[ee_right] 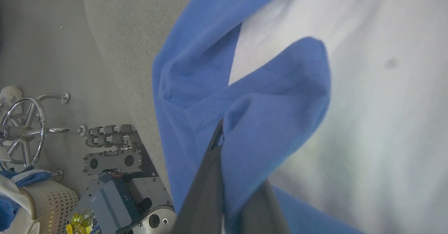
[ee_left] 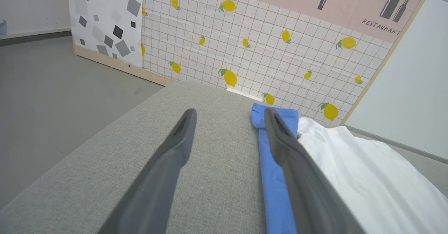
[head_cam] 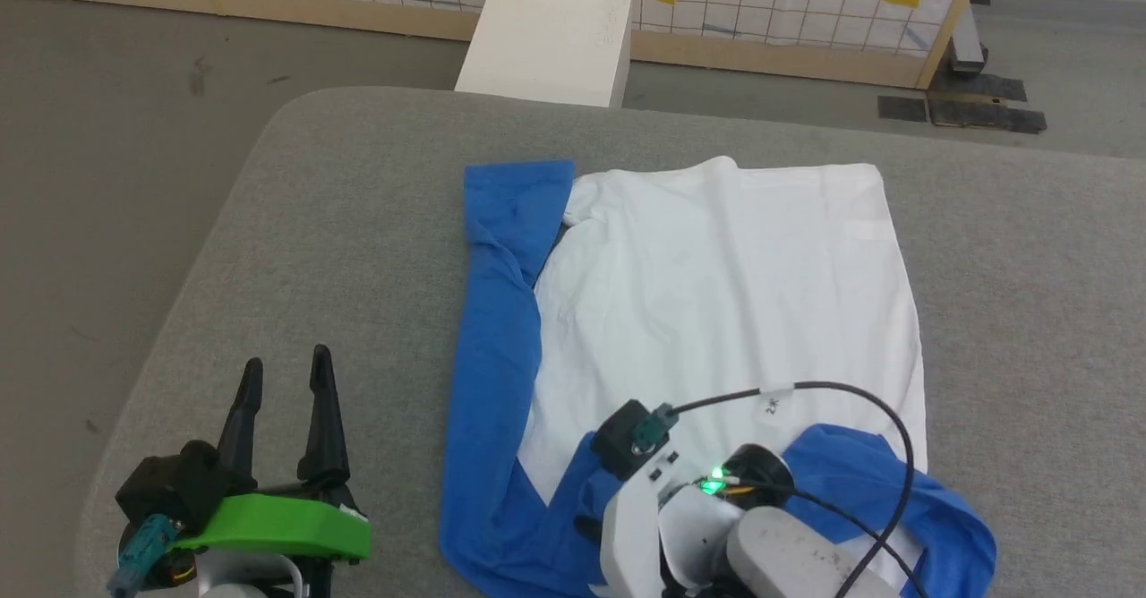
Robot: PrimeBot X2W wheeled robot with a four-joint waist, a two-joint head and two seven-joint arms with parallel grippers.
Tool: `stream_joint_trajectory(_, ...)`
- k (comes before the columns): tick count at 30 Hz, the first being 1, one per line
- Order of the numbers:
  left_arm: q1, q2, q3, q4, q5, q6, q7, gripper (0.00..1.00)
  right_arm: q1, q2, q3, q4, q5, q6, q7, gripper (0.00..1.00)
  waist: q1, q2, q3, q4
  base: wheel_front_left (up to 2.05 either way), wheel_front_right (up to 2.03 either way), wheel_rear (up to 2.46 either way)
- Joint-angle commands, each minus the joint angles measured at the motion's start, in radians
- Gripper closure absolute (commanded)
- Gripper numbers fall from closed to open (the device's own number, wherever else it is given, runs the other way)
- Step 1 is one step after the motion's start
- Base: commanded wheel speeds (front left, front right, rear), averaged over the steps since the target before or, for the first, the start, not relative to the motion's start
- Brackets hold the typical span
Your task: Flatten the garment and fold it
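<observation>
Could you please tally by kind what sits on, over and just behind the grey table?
garment: 1
grippers: 2, left gripper and right gripper
white box: 1
Total: 4

The right hand (ee_right: 221, 136) has its two dark fingers pinched together on a fold of blue sleeve (ee_right: 276, 122), which drapes over them and hides most of one finger. Beyond, the garment (ee_right: 367, 129) spreads white and slightly blurred across the grey counter (ee_right: 133, 23). Left of the counter lies the floor (ee_right: 42, 52), with a chrome wheel (ee_right: 22, 129) and what looks like a woven basket (ee_right: 49, 202) holding blue cloth.
</observation>
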Motion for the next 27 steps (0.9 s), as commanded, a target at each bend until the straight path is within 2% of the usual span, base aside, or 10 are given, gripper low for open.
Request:
stream_joint_trajectory(1, 0.006, 0.000, -0.003, 0.001, -0.007, 0.004, -0.004, 0.00, -0.022, 0.002, 0.011, 0.014, 0.011, -0.002, -0.015, 1.00, 0.0001, 0.0000, 0.003, -0.001, 0.00, 0.00, 0.00)
stream_joint_trajectory(2, 0.003, -0.001, -0.005, 0.002, -0.008, 0.003, -0.004, 0.00, -0.028, 0.002, 0.021, 0.027, 0.018, -0.002, -0.022, 1.00, 0.0001, 0.0000, 0.004, 0.000, 0.00, 0.00, 0.00)
stream_joint_trajectory(3, 0.002, -0.001, -0.007, 0.003, -0.009, 0.003, -0.004, 0.00, -0.034, 0.002, 0.030, 0.036, 0.021, -0.002, -0.024, 0.77, 0.0001, 0.0000, 0.004, 0.000, 0.00, 0.00, 0.00)
stream_joint_trajectory(4, 0.000, -0.002, -0.009, 0.004, -0.010, 0.003, -0.005, 0.00, -0.041, 0.002, 0.036, 0.043, 0.028, -0.002, -0.029, 0.20, 0.0001, 0.0000, 0.004, 0.000, 0.00, 0.00, 0.00)
stream_joint_trajectory(5, 0.000, -0.002, -0.009, 0.005, -0.011, 0.003, -0.005, 0.00, -0.046, 0.002, 0.037, 0.046, 0.036, -0.002, -0.033, 0.00, 0.0001, 0.0000, 0.004, 0.000, 0.00, 0.00, 0.00)
stream_joint_trajectory(11, 0.010, 0.002, -0.004, 0.007, -0.013, 0.008, -0.007, 0.00, -0.080, 0.002, 0.007, -0.006, 0.107, -0.002, -0.051, 0.00, 0.0001, 0.0000, -0.013, -0.015, 0.00, 0.00, 0.00)
stream_joint_trajectory(15, 0.022, 0.009, 0.001, 0.002, -0.013, 0.015, -0.005, 0.00, -0.088, 0.002, -0.088, -0.088, 0.130, -0.002, -0.071, 0.00, 0.0001, 0.0000, -0.032, -0.032, 0.00, 0.00, 0.00)
stream_joint_trajectory(22, 0.041, 0.013, 0.002, -0.012, -0.015, 0.026, 0.001, 0.00, -0.028, 0.002, -0.428, -0.236, 0.073, -0.002, -0.166, 0.00, 0.0001, 0.0000, -0.050, -0.064, 0.00, 0.00, 0.00)
stream_joint_trajectory(27, 0.038, 0.013, -0.003, -0.018, -0.021, 0.029, 0.005, 0.00, 0.043, 0.002, -0.668, -0.316, 0.022, -0.002, -0.192, 0.00, 0.0001, 0.0000, -0.038, -0.083, 0.00, 0.00, 0.00)
